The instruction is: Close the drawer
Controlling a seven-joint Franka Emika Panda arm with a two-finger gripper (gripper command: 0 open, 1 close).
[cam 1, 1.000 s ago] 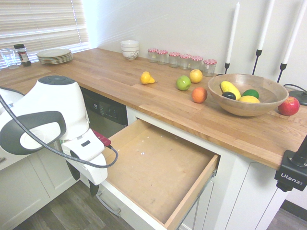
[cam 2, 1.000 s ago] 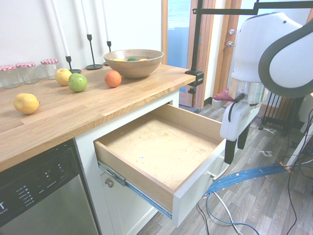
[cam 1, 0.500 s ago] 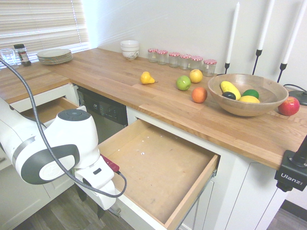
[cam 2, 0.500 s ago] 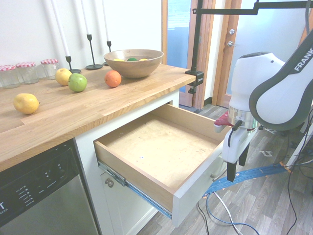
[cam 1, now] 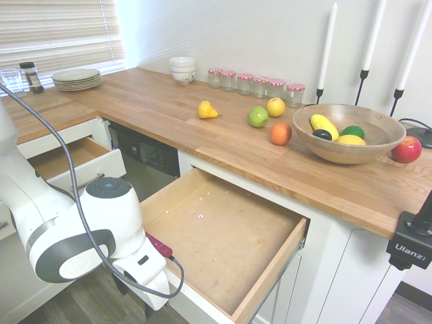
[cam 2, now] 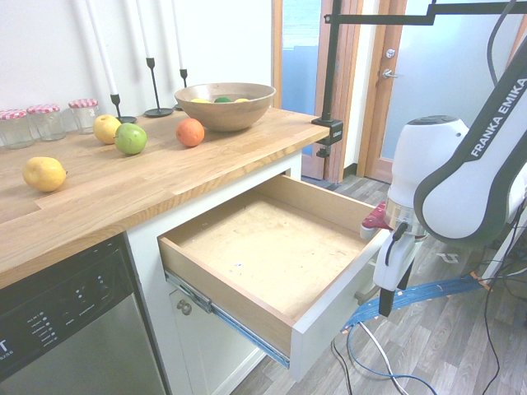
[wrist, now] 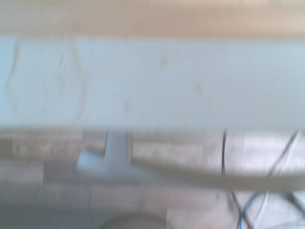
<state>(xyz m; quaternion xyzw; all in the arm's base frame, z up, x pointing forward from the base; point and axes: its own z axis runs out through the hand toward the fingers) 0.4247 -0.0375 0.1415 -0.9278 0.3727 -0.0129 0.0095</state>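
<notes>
1. The drawer (cam 2: 272,247) stands pulled well out from the white cabinet under the wooden counter (cam 2: 165,177), its brown wooden bottom bare.
2. The gripper (cam 2: 387,306) hangs just outside the drawer's white front, pointing down, below its top edge; its fingers are parted, and nothing shows in them.
3. A blurred wrist view shows the white front (wrist: 152,81) and the handle (wrist: 190,174) over the grey floor.
4. A smaller drawer (cam 1: 77,162) is also open.

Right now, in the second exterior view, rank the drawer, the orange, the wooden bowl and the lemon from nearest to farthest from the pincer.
1. The drawer, pulled open, right beside the pincer.
2. The wooden bowl, at the counter's near end.
3. The orange, just beyond the bowl.
4. The lemon, far along the counter.
</notes>
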